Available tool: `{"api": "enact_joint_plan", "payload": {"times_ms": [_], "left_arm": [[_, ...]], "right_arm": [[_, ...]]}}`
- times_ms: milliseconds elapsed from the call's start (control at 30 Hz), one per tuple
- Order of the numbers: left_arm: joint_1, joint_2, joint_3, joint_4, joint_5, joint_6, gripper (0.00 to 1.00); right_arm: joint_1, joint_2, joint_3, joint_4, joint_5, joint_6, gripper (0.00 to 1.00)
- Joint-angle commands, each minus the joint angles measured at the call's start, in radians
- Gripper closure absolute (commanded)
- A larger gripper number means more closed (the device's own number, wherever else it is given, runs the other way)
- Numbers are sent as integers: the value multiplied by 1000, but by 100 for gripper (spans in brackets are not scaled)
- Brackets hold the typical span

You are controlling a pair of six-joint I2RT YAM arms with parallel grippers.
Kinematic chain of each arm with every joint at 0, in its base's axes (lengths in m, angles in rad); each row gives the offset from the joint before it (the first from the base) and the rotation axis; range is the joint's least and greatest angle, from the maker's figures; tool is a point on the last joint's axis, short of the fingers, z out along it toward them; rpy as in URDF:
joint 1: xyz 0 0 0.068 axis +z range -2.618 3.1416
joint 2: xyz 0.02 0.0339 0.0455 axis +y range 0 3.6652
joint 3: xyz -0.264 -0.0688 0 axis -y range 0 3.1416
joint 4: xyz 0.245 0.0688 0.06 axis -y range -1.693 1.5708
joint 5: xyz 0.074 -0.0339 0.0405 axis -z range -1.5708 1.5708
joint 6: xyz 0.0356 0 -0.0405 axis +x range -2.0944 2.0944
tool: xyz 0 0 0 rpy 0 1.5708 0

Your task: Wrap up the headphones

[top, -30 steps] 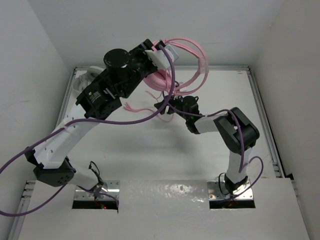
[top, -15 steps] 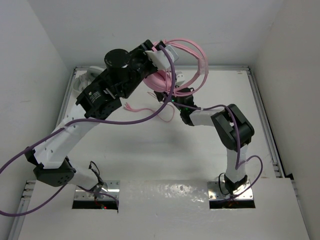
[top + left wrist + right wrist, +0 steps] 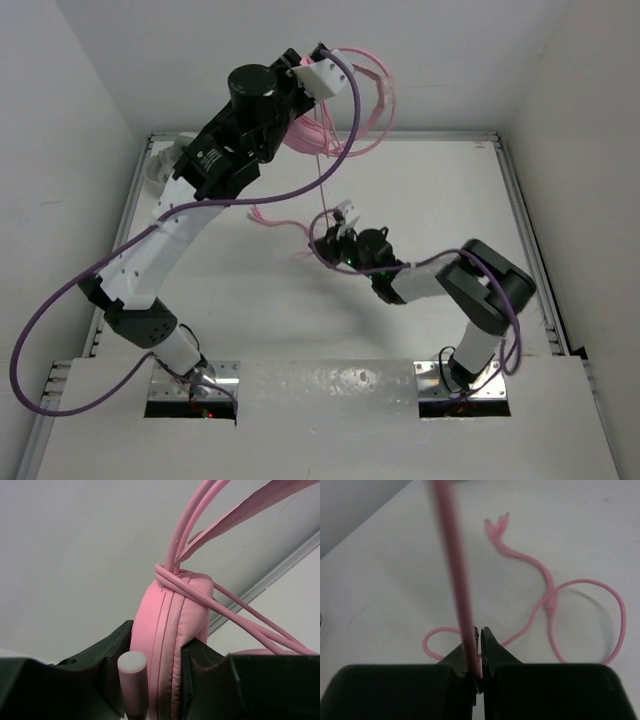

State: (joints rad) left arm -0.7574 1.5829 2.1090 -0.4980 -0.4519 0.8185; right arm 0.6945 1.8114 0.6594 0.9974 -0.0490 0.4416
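Two grips: left gripper (image 3: 156,655) clamped on pink padded over-ear headphones (image 3: 172,615); right gripper (image 3: 480,636), lower centre, pinching thin pink cable (image 3: 451,555); risk of slip under overtension, loosening turns.

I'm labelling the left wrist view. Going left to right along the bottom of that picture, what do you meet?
Dark pincer finger → white peg → pink earcup of the headphones → other dark pincer finger.
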Motion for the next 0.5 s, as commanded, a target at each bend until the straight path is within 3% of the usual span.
{"api": "enact_joint_plan", "payload": {"times_ms": [0,100,200,367,467], "left_arm": [[71,8,29,118,-47,-9,100],[150,54,14,110,-33,1,100],[197,72,-50,148,-27,45,100],[202,51,-309,369,-37,308,100],[191,6,-495,483,-35,473,100]], "right_arm": [[92,-217,-171,80,15,-101,100],[184,-348,-236,-18,37,-180,100],[287,-501,-268,-221,77,-259,100],[417,-742,-218,-583,202,-343,100],[425,-872,-130,-762,291,-407,100]]}}
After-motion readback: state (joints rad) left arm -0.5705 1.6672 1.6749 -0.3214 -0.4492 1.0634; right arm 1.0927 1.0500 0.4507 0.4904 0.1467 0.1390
